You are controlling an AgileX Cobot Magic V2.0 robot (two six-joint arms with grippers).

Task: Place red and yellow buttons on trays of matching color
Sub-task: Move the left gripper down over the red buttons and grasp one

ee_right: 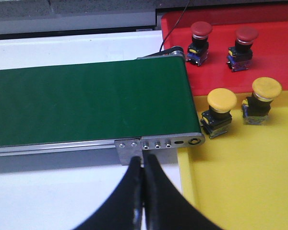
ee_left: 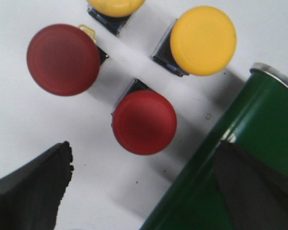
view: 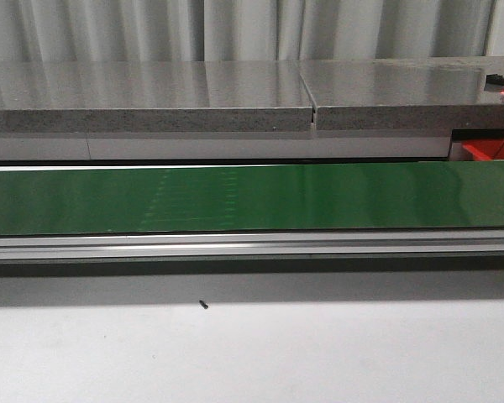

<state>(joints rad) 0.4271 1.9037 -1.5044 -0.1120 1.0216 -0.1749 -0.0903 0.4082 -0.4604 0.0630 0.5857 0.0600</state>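
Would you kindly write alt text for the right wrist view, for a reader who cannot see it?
Two red buttons stand on a red tray and two yellow buttons on a yellow tray, beside the end of a green conveyor belt. The right gripper is shut, holding nothing.

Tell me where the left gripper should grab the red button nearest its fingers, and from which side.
Come straight down over the red button and close the open left gripper across its round cap. The dark body underneath is mostly hidden, and the green conveyor crowds one side.
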